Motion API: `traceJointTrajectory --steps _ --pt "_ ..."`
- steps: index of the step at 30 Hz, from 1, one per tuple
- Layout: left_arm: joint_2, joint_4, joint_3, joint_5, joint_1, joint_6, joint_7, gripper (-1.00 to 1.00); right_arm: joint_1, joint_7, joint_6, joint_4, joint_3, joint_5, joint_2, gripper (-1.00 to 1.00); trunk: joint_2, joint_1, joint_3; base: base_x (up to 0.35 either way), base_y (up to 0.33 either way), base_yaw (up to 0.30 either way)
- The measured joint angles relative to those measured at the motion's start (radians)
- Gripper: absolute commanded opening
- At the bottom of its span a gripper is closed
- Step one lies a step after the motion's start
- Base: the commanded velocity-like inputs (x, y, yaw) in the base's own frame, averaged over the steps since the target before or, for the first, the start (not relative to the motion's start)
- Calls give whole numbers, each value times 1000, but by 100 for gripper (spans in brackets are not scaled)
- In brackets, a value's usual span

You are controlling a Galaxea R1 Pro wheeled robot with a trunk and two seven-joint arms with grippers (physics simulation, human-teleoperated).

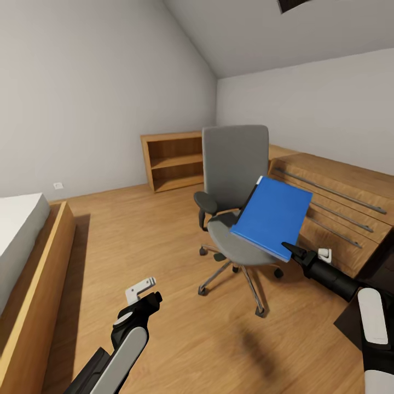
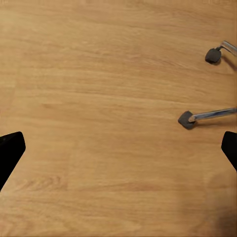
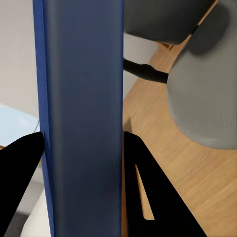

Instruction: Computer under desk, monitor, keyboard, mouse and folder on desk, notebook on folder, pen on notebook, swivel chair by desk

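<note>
We see the right gripper (image 1: pixel 288 249) clamped on the blue folder (image 1: pixel 272 216), fingers (image 3: pixel 148 197) pressing both faces, folder lifted and tilted above the swivel chair (image 1: pixel 235 180) seat, seemingly clear of it. Left gripper (image 2: pixel 118 148) hangs over the wood floor (image 1: pixel 180 328) near the chair's castors (image 2: pixel 186 119), fingers spread wide, holding nothing.

Even, soft light; faint shadow beneath the swivel chair (image 1: pixel 241 202); sharp renders.
</note>
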Motion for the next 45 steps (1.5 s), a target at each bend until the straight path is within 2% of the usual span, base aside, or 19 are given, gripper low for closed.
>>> traceJointTrajectory --steps 7,14,18,19,23,24,26,27,29,30,32,33,34,35,36,38,40,42,45 --pt "0 0 -1 0 0 0 1 100 0 0 0 0 -1 0 1 -100 49 -27 22 0 0 -16" --pt "1 18 0 3 1 -1 5 100 0 0 -2 0 -9 2 1 -100 98 -54 44 0 0 -174" --pt "3 125 0 -2 4 -12 4 100 0 0 -3 0 -9 3 2 -100 126 -69 56 0 0 -35" --pt "2 209 1 -2 13 -42 3 100 0 0 -2 0 -10 2 1 -100 133 -73 59 0 0 -7" --pt "1 302 0 -3 19 -93 -1 100 0 1 -2 -1 -10 3 0 -100 161 -88 72 0 0 -3" --pt "1 384 -49 -2 21 -121 -10 100 0 -1 -2 0 -11 7 -1 -100 168 -92 75 0 0 0" --pt "0 439 -89 -4 21 -164 -12 100 0 -3 -5 0 -10 8 0 -100 182 -100 81 0 0 0" --pt "1 491 -210 -1 22 -279 -13 100 0 -8 -24 -4 -9 3 6 -100 189 -104 84 0 0 0" --pt "0 496 -241 -3 22 -293 -13 100 0 -24 -27 -4 -7 8 10 -100 203 -111 91 0 0 0" --pt "0 499 -253 -3 22 -299 -13 100 -2 -97 -30 -7 -5 2 19 -100 210 -115 94 0 0 0" --pt "0 505 -257 -2 22 -302 -13 100 -17 -216 -28 -8 -6 -76 24 -100 224 -123 100 0 0 0" --pt "0 508 -258 -3 22 -302 -13 100 -26 -249 -28 -8 -6 -94 24 -100 231 -127 103 0 0 0" --pt "0 513 -258 -3 22 -302 -13 100 -50 -320 -28 -9 -7 -118 23 -100 238 -130 106 0 0 0" --pt "0 515 -258 -4 22 -303 -13 100 -66 -360 -27 -9 -7 -134 23 -100 245 -134 110 0 0 0" --pt "0 518 -259 -4 22 -303 -12 100 -96 -438 -26 -9 -7 -152 23 -100 252 -138 113 0 0 0" --pt "0 520 -259 -4 22 -303 -12 100 -126 -518 -25 -7 -7 -178 23 -100 266 -146 119 0 0 0" --pt "0 522 -259 -4 22 -303 -12 100 -168 -648 -27 0 -9 -220 22 -100 280 -153 125 0 0 0" --pt "0 523 -259 -4 22 -304 -12 100 -181 -691 -28 17 -12 -263 25 -100 294 -161 131 0 0 0" --pt "-1 523 -260 -5 22 -304 -12 100 -184 -710 -28 26 -15 -331 26 -100 315 -173 141 0 0 0"
